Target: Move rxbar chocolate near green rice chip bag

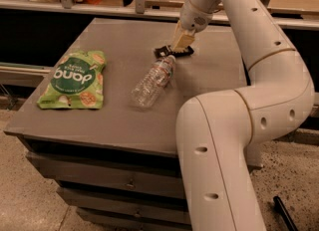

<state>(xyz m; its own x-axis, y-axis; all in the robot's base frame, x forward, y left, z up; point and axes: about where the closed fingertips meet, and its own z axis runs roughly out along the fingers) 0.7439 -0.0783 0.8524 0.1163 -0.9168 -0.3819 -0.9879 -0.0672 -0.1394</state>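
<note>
The rxbar chocolate (167,52) is a small black wrapper lying flat on the grey table (209,75), towards the back middle. My gripper (182,46) has come down from above onto the bar's right part and covers it. The green rice chip bag (75,79) lies flat at the table's left side, well to the left of the bar and nearer the front.
A clear plastic water bottle (153,80) lies on its side just in front of the bar, cap towards it, between the bar and the bag. My white arm (234,125) fills the right foreground. Shelving and a rail stand behind the table.
</note>
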